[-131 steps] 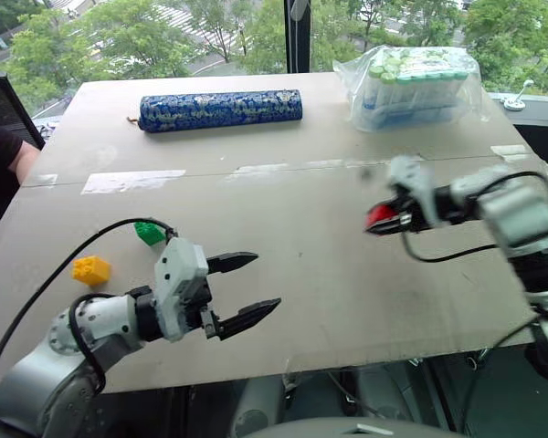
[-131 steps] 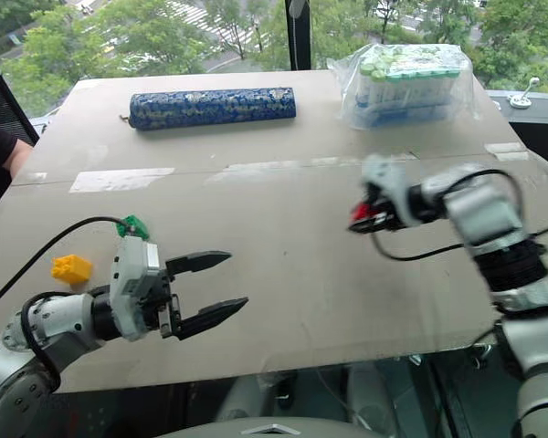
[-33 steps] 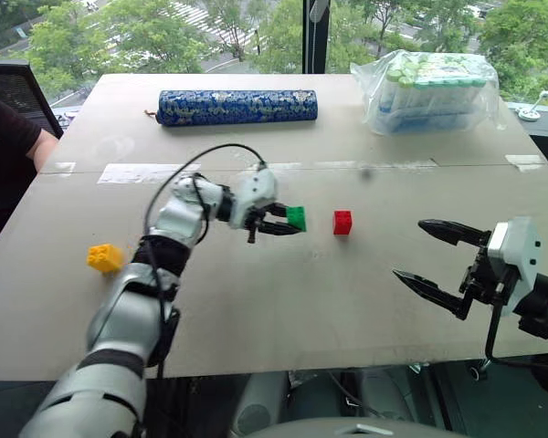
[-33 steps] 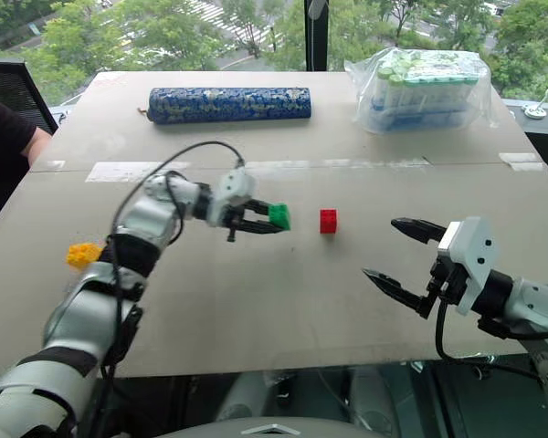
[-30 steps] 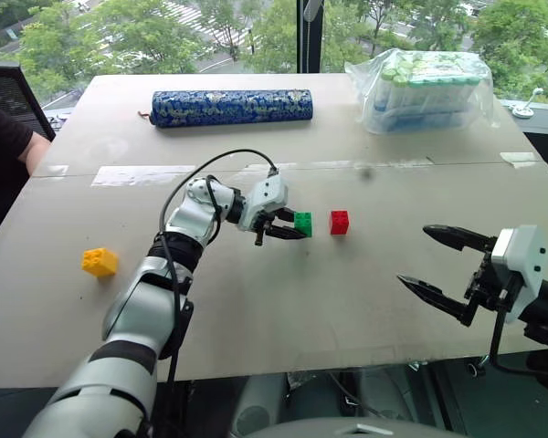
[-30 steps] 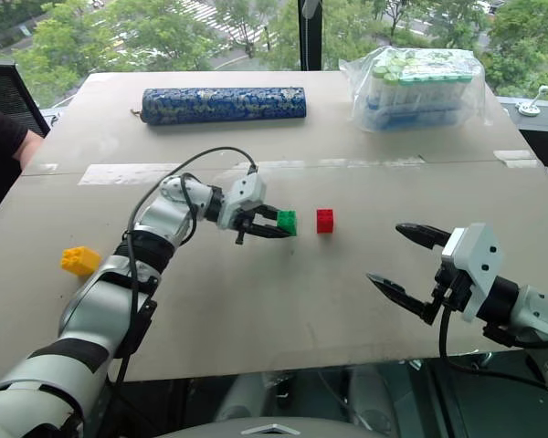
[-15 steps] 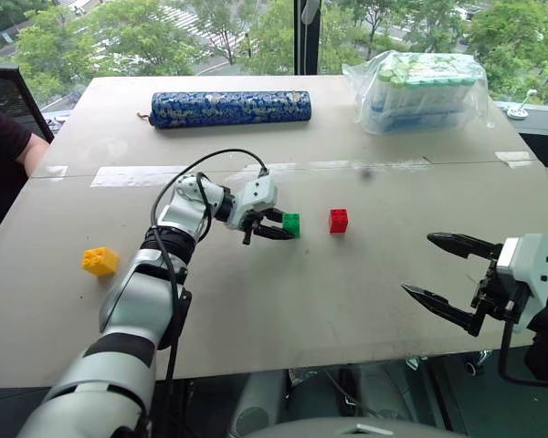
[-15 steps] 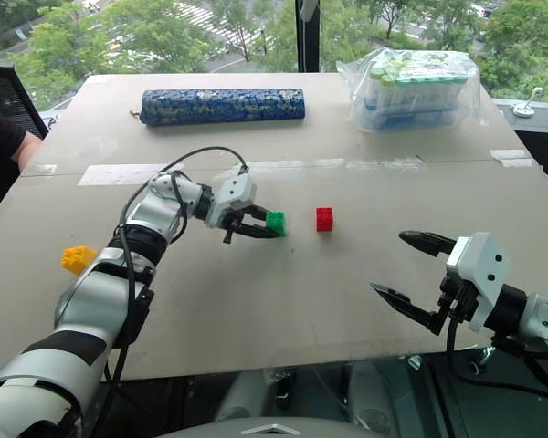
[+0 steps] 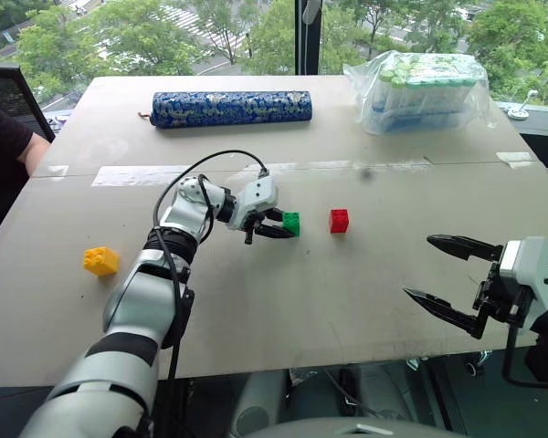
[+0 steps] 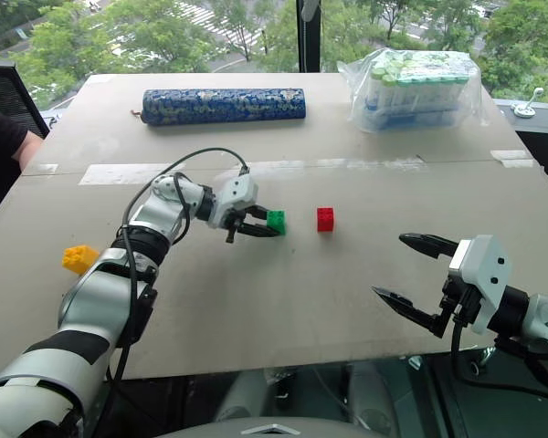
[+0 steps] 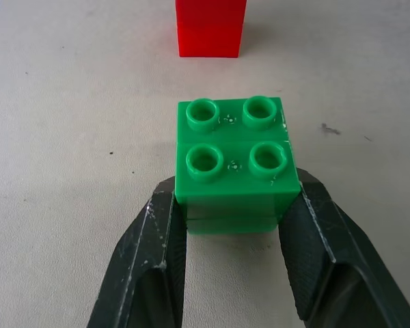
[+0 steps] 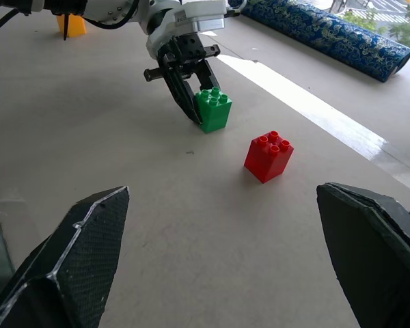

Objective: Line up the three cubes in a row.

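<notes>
It looked like an upper-floor lab or office test room: a plain grey table [image 9: 365,301] stood against a large window [image 9: 210,32] (treetops and a street lay below), with a clear bag of green-capped tubes [image 9: 422,80] beside that window.

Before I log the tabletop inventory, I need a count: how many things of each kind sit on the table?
Cubes: 3, green, red, yellow
Blue patterned roll: 1
Clear bag of green-capped tubes: 1
Total: 5
</notes>
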You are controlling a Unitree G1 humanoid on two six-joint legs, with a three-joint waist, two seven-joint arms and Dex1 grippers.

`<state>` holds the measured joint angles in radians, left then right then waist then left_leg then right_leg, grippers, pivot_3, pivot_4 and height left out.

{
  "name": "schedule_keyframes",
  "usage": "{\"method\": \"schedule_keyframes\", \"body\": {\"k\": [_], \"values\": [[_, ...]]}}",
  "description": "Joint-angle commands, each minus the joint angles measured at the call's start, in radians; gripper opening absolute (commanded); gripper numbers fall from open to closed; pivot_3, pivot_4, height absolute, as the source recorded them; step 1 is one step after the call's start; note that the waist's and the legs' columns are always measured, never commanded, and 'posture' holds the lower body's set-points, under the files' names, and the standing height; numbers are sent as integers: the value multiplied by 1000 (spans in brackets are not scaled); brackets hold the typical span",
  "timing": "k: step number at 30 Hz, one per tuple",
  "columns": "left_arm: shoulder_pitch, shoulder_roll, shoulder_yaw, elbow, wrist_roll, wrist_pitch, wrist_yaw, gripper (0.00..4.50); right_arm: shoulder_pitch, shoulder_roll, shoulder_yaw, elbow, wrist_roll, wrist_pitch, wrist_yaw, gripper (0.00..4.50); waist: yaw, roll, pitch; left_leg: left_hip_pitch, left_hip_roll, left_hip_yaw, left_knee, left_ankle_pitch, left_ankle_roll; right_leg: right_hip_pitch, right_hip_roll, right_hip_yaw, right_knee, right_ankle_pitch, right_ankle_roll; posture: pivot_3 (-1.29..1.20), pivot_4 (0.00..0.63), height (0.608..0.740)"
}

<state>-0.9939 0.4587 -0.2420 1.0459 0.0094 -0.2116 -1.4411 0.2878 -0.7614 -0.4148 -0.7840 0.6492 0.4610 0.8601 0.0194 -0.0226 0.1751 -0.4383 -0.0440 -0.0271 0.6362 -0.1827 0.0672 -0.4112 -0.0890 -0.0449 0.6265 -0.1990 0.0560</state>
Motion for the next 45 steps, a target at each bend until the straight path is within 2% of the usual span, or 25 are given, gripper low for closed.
{"method": "schedule_keyframes", "body": {"k": [1,2,5,6,7,11,15,16,18,20,22,25,28,32,37,40,41,42,44,45], "values": [[-32,-5,19,12,2,-25,-13,2292,5,-16,-56,-38,21,-7,-9,4500,0,0,0,0,0,0,0,0,0,0,0,0,0,0,0,0,150,740],[-32,-5,19,15,3,-25,-17,2500,6,-18,-58,-40,24,-4,-11,4500,0,0,0,0,0,0,0,0,0,0,0,0,0,0,0,0,150,740],[-31,1,39,4,-16,-14,-32,3718,4,-27,-64,-53,38,7,-22,4500,0,0,0,0,0,0,0,0,0,0,0,0,0,0,0,0,150,740],[-26,11,46,-9,-24,-13,-44,4328,3,-29,-64,-57,42,11,-25,4500,-1,0,0,0,0,0,0,0,0,0,0,0,0,0,0,0,150,740],[-20,24,56,-25,-34,-9,-58,4471,-1,-31,-60,-61,45,15,-30,4500,-1,0,0,0,0,0,0,0,0,0,0,0,0,0,0,0,150,740],[69,132,134,-229,-121,139,-108,4471,-47,-45,-24,-69,81,30,-35,4500,-14,0,0,0,1,1,0,0,0,0,0,1,0,1,-3,0,150,740],[249,263,256,-559,-238,392,-46,4471,-142,-51,36,-57,128,49,-44,4500,-22,1,0,1,4,2,0,0,-1,0,0,1,0,0,-7,0,150,740],[307,302,311,-644,-274,463,-14,4471,-185,-52,68,-51,137,58,-50,4500,-25,1,0,2,4,2,0,-1,-1,0,0,1,0,0,-7,0,150,740],[471,363,529,-844,-347,679,150,4471,-318,-40,160,-16,162,82,-50,4500,-34,0,1,2,5,2,0,-1,-1,-1,-1,0,0,0,-7,0,150,740],[648,355,773,-1048,-341,878,370,4471,-449,-20,254,26,171,98,-26,4500,-55,0,2,3,8,5,-1,-3,-4,-2,-3,-2,-1,0,-7,0,150,740],[774,286,954,-1231,-318,1027,565,4471,-537,13,339,63,160,99,-3,4500,-52,-1,2,4,9,4,-1,-3,-5,-1,-5,-7,-1,-2,-4,0,150,740],[898,178,1104,-1443,-300,1193,761,4471,-621,59,438,116,141,99,31,4500,-25,0,2,5,10,4,-1,-4,-7,-1,-5,-10,-1,-1,-5,0,150,740],[1013,119,1119,-1560,-268,1249,865,4471,-676,105,484,167,140,86,62,4500,0,-1,1,5,9,3,-1,-6,-10,-1,-5,-11,0,-1,-6,0,150,740],[1054,53,1113,-1585,-275,1264,951,4471,-730,130,520,228,114,65,117,4500,20,-2,0,6,9,4,0,-6,-11,0,-5,-11,-1,1,-8,0,150,740],[1042,48,1084,-1511,-303,1228,985,4471,-757,134,523,252,97,58,154,4500,20,-3,-1,6,10,4,0,-6,-11,0,-4,-11,0,0,-7,0,150,740],[1036,70,1001,-1365,-264,1091,980,4471,-755,129,514,244,88,63,151,4500,20,-2,-1,6,10,4,0,-7,-12,-1,-3,-11,0,2,-10,0,150,740],[1025,73,981,-1322,-266,1056,974,3953,-752,128,511,241,85,64,148,4500,19,-2,-1,6,10,4,-1,-7,-12,-1,-3,-11,0,2,-11,0,150,740],[1017,79,961,-1284,-267,1024,968,3702,-748,126,507,235,82,66,142,4500,19,-2,-1,6,10,4,-1,-7,-12,-2,-3,-11,0,2,-11,0,150,740],[1011,90,936,-1237,-275,972,956,2832,-738,122,500,223,79,68,133,4500,19,-3,-1,5,10,5,-1,-7,-12,-2,-3,-10,-1,3,-12,0,150,740],[1008,97,930,-1216,-279,956,952,2148,-732,119,494,216,79,69,126,4500,18,-3,-1,5,10,5,-1,-7,-12,-2,-3,-10,-1,3,-12,0,150,740]]}}
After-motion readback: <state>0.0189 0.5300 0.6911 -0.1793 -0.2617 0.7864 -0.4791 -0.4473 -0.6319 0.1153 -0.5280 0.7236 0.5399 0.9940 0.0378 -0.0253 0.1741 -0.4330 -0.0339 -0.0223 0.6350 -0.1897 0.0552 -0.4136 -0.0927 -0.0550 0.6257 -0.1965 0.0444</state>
